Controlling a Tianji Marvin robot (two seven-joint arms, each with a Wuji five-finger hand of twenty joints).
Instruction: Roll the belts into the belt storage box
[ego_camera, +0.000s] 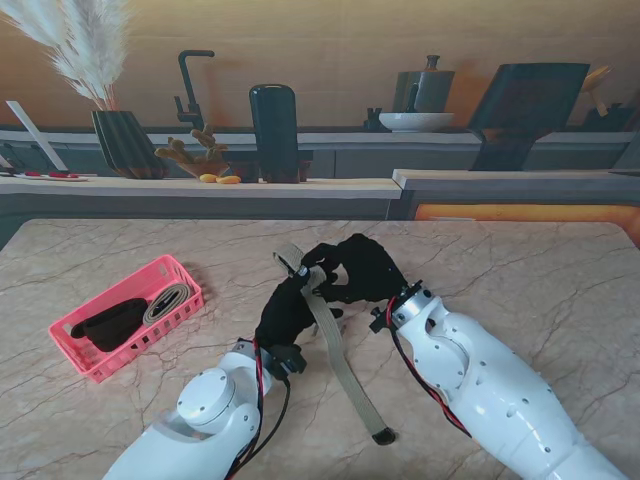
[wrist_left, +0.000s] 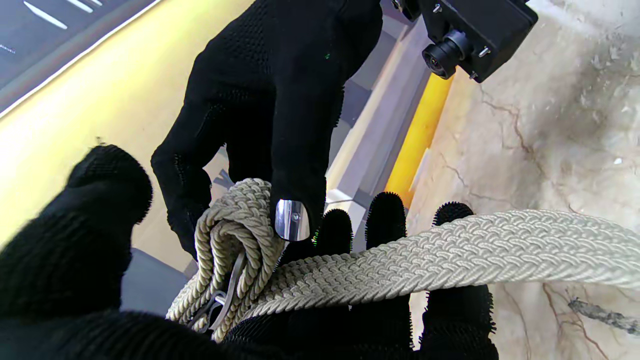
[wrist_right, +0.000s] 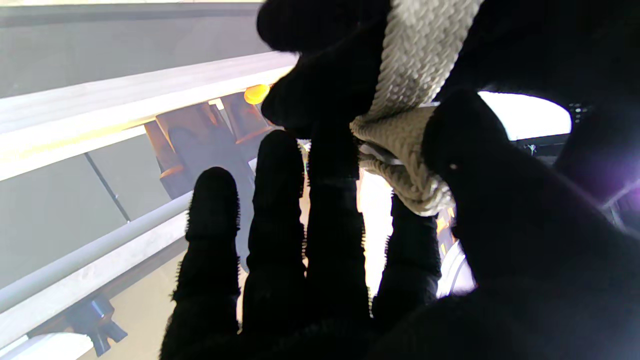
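A beige woven belt (ego_camera: 335, 345) is held up over the middle of the table by both black-gloved hands. My left hand (ego_camera: 284, 312) has its fingers under the strap, and the belt (wrist_left: 430, 260) lies across them. My right hand (ego_camera: 362, 270) pinches the small rolled buckle end (wrist_left: 235, 225) from the side. In the right wrist view the roll (wrist_right: 405, 145) sits between thumb and fingers. The belt's free tail trails toward me and ends in a dark tip (ego_camera: 382, 436) on the table. The pink storage box (ego_camera: 100, 365) stands at the left with a rolled black belt (ego_camera: 112, 323) and a rolled grey belt (ego_camera: 166, 300) in it.
Marble table (ego_camera: 540, 290) stretches to the right and far side. Behind its far edge runs a counter with a vase of pampas grass (ego_camera: 122, 140), a dark bottle (ego_camera: 274, 130) and a bowl (ego_camera: 415, 121).
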